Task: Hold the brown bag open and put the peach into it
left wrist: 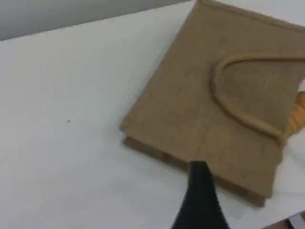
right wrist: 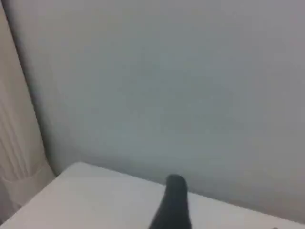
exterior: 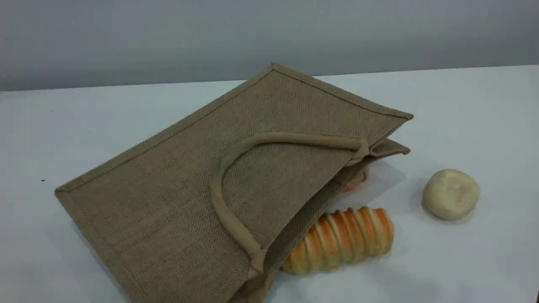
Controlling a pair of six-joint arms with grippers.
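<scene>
The brown bag lies flat on the white table, its mouth facing right and only slightly parted. One beige handle rests on its upper face. In the left wrist view the bag lies below and ahead of the camera. Only one dark fingertip of my left gripper shows, hovering over the bag's near edge with nothing on it. One dark fingertip of my right gripper also shows, high up and facing the grey wall, holding nothing. The peach is out of view. Neither arm appears in the scene view.
A striped orange-and-white bread roll lies against the bag's mouth. A cream-white lumpy ball sits to the right. A small orange patch peeks from under the bag's upper flap; what it is I cannot tell. A pale curtain hangs left.
</scene>
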